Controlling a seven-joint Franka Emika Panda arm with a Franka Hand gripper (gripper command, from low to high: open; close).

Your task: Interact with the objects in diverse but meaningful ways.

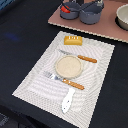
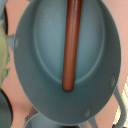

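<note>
The wrist view looks straight down into a grey-blue pot [image 2: 95, 45], and a brown sausage [image 2: 71, 45] leans inside it from the rim to the floor. In the exterior view two grey-blue pots [image 1: 91, 14] [image 1: 70, 10] stand side by side on a pinkish board [image 1: 107, 29] at the back. A small red thing, perhaps the tomato [image 1: 64, 8], shows at the pot on the exterior view's left. The yellow-orange bread loaf [image 1: 73, 40], the tan plate [image 1: 68, 66] and orange-handled cutlery [image 1: 80, 57] [image 1: 65, 80] lie on a striped placemat [image 1: 35, 82]. No gripper fingers show clearly in either view.
A white utensil [image 1: 67, 100] lies at the placemat's near edge. A pale bowl [image 1: 123, 17] sits at the board's end on the exterior view's right. The dark tabletop [image 1: 20, 45] surrounds the placemat. Blurred grey shapes [image 2: 50, 120] fill the wrist view's edge.
</note>
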